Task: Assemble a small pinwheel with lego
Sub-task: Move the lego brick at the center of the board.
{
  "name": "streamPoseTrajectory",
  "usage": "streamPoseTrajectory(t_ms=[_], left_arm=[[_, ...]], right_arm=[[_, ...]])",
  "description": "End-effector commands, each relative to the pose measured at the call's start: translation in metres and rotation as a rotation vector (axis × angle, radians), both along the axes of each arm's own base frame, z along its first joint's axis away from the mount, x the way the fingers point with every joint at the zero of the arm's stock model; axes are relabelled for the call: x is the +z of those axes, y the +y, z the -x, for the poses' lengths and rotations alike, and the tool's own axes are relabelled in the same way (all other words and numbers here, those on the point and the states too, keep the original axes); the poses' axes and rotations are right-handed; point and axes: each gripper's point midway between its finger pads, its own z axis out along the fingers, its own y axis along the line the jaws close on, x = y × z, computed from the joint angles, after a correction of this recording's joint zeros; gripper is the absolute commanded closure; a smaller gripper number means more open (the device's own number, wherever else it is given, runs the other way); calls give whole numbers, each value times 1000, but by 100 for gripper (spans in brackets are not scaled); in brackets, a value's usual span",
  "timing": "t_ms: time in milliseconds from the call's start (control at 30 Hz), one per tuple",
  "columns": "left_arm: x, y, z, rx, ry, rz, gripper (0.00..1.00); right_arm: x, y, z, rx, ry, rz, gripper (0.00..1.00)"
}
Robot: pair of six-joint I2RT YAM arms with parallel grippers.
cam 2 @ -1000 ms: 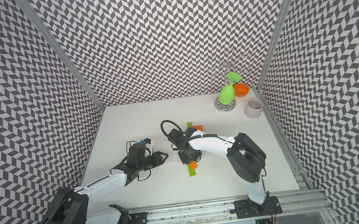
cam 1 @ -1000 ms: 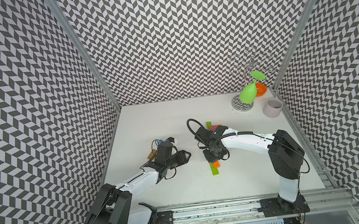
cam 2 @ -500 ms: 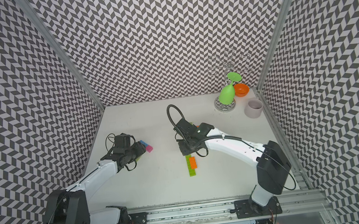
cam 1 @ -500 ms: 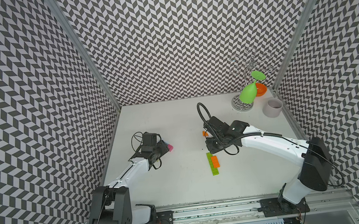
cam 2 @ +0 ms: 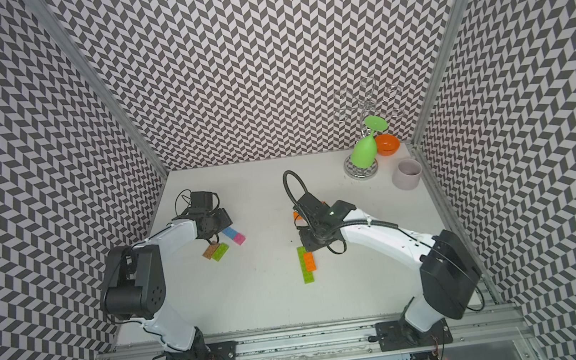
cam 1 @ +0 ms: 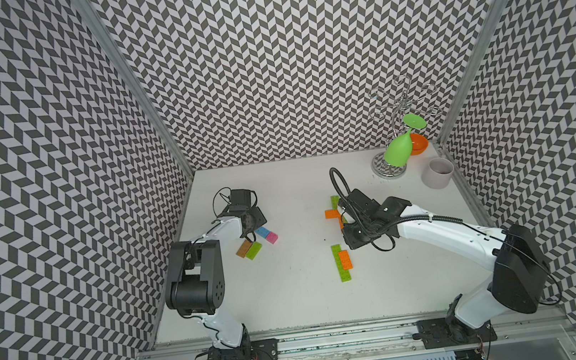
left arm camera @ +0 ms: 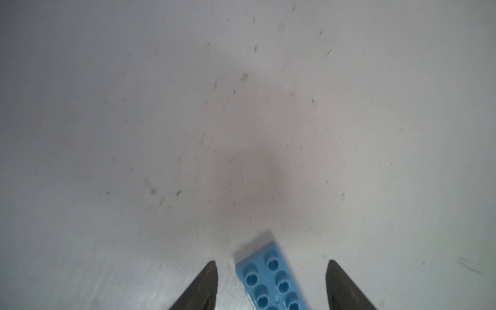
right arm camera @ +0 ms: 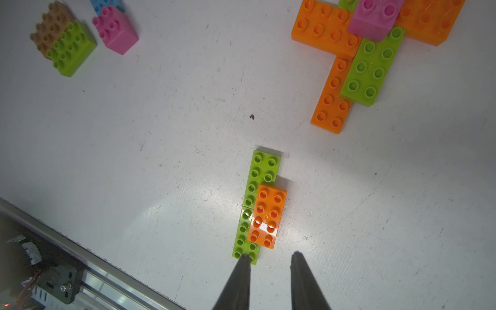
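The left arm and right arm share glossy white links joined by bulky black joint housings, with thin black cables looping off each wrist. The left gripper and right gripper end in dark, tapering fingers.

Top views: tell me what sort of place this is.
Likely a robot lab cell: chevron-patterned wall panels, two white robot arms bolted to an aluminium rail, white tabletop with coloured plastic bricks.
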Motion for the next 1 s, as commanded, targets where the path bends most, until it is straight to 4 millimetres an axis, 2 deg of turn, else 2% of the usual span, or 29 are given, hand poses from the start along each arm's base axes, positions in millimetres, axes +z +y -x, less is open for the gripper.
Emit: streamPoseTrajectory(t_ms=[0,200,367,567,633,700,767,867,967], left_arm=[[-12,2,-2,-32,69,-64,41],[-34,-4,6,-60,147,-93,54],[-40,-31,20,-121,175,-98,69],[-44,-70,80,-175,214,-54,73],[-45,-92,102,-226,211,2,74],[-42,-115,117,-289,201,35,75],[-34,-128,124,-324,178,41,70],[-8,-113,110,-264,85,30,55],[23,-69,89,-114,-20,23,47]], right_arm=[[12,1,-4,13,-48,-45,73],[14,-2,-4,7,-52,-54,73],[19,-4,-4,2,-64,-63,73],[19,-10,-3,-19,-71,-67,73],[19,-12,-3,-26,-71,-71,74],[21,-12,-4,-30,-73,-75,74],[25,-12,-5,-35,-84,-82,74],[32,-12,-8,-43,-102,-97,75],[33,-11,-7,-34,-101,-108,75]])
